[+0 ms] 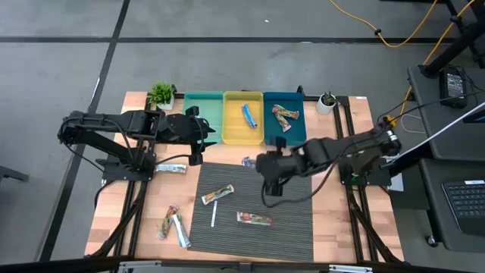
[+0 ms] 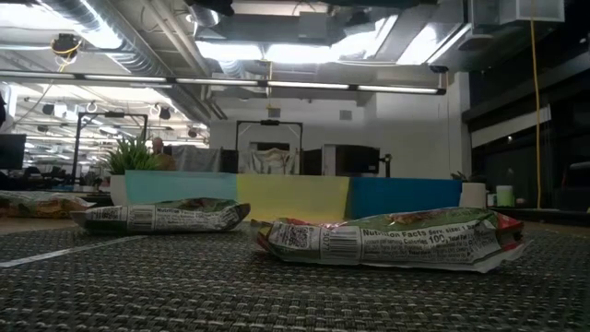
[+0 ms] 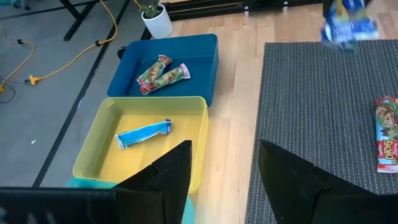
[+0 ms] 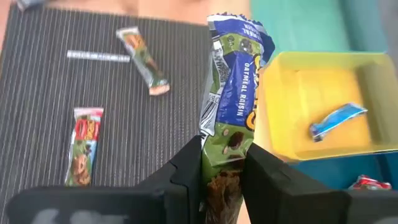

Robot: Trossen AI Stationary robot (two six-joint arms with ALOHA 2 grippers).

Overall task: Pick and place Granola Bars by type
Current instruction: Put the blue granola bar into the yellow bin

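My right gripper (image 4: pixel 224 162) is shut on a blue and green wrapped bar (image 4: pixel 233 93), above the far edge of the dark mat (image 1: pixel 292 216), in front of the yellow bin (image 1: pixel 231 129). My left gripper (image 3: pixel 224 168) is open and holds nothing; it hovers by the teal bin (image 1: pixel 203 114). One blue bar (image 3: pixel 144 132) lies in the yellow bin, two multicoloured bars (image 3: pixel 163 71) lie in the blue bin (image 1: pixel 295 125). Two multicoloured bars (image 1: pixel 217 195) (image 1: pixel 254 220) lie flat on the mat. A silvery bar (image 1: pixel 171 168) and two more bars (image 1: pixel 173 224) lie on the wood to the left. My right gripper pinches the blue and green bar between its two fingers at its crumpled near end (image 4: pixel 225 140). The bar runs along the fingers and sticks out well past their tips. It hangs over the mat's far edge, off the surface.
A thin white stick (image 1: pixel 214 214) lies on the mat beside the bars. Small potted plants stand at the far corners (image 1: pixel 161 94) (image 1: pixel 326 101). The three bins sit side by side along the table's far edge. Bare mat lies to the right of the loose bars.
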